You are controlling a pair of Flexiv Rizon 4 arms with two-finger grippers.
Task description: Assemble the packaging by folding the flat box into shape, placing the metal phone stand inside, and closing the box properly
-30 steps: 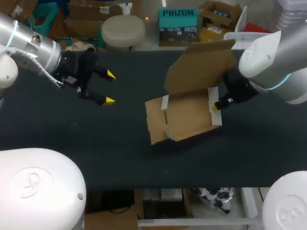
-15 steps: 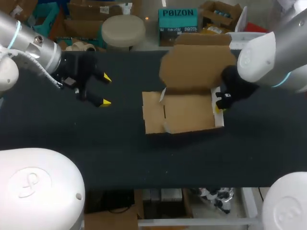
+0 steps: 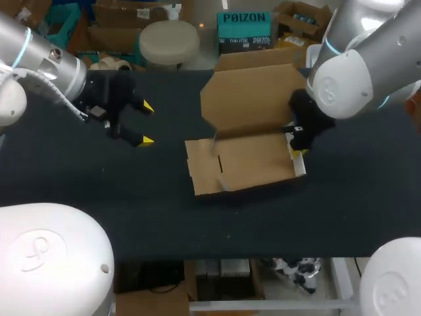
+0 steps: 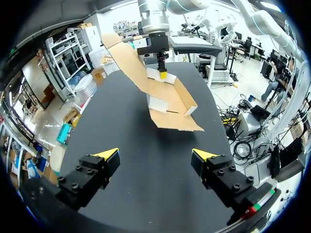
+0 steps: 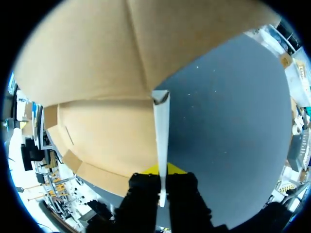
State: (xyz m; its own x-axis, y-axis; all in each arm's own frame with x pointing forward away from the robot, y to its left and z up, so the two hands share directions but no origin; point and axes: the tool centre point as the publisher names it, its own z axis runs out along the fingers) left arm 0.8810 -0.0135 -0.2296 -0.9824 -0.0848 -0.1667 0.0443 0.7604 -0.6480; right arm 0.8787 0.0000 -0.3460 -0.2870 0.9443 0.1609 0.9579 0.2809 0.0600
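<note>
Since a moment ago our right end effector [image 3: 297,150] has swung the box [image 3: 250,164] leftward on the worktop [image 3: 99,178], pinching its right wall; our left end effector [image 3: 148,123] hovers spread, well apart.

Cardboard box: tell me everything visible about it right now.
The cardboard box is plain brown board with whitish end walls. It is half-formed: a shallow open tray resting on the black table, its lid raised behind and one end flap splayed flat. It looks empty. The right hand pinches its end wall.
</note>
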